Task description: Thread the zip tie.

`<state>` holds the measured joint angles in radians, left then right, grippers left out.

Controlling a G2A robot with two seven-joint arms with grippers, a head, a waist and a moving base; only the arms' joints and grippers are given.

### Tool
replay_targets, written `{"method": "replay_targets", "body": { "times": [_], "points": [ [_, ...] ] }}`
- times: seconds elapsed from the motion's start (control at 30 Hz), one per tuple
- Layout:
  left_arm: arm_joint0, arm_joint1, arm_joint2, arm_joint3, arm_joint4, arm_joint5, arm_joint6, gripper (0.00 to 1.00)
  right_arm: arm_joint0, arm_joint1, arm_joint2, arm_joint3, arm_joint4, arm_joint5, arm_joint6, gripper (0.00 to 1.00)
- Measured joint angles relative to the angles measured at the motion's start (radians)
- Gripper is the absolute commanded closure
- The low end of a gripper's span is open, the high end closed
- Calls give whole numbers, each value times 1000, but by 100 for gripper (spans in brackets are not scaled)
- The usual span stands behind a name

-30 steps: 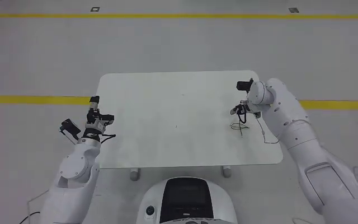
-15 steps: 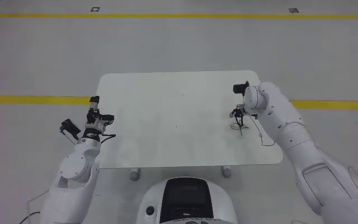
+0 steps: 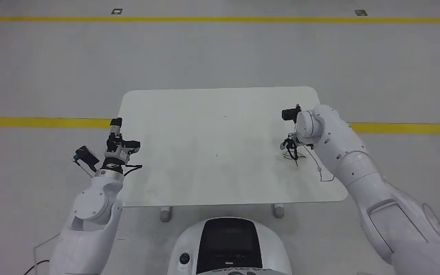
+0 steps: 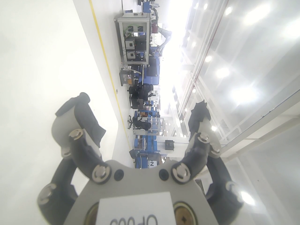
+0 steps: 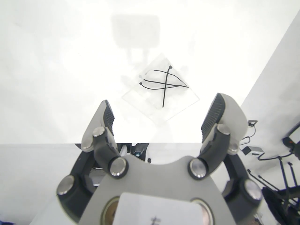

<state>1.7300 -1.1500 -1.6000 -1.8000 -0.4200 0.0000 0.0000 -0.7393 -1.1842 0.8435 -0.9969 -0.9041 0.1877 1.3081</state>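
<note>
A: How are the zip ties (image 5: 166, 85) looking?
B: Thin, black, lying crossed on a clear sheet (image 5: 175, 104) just ahead of the right gripper (image 5: 162, 99) — three or four, I cannot tell. Left gripper (image 4: 143, 104) and right: fingers are standing apart, gripping nothing.

The zip ties (image 5: 166, 86) are black, thin dark lines crossed on a clear, colourless sheet (image 5: 178, 105). The table (image 3: 206, 151) is plain white. The floor (image 3: 206, 62) is pale grey, with one yellow stripe (image 3: 206, 19) along the top of the top view and another across its middle. The right gripper (image 5: 161, 99) is light grey with black ribbed pads (image 5: 212, 113); the left gripper (image 4: 140, 101) is black and grey, with silver screws (image 4: 99, 173).
</note>
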Motion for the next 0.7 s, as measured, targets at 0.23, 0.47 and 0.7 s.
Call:
{"method": "replay_targets", "body": {
  "times": [0.23,0.47,0.7],
  "points": [
    [0,0,0,0,0,0,0,0,-1,0,4,-1,4,-15,0,0],
    [0,0,0,0,0,0,0,0,-29,4,13,-23,-33,18,-13,0],
    [0,0,0,0,0,0,0,0,-44,3,24,-28,-29,1,-17,53]
  ]
}}
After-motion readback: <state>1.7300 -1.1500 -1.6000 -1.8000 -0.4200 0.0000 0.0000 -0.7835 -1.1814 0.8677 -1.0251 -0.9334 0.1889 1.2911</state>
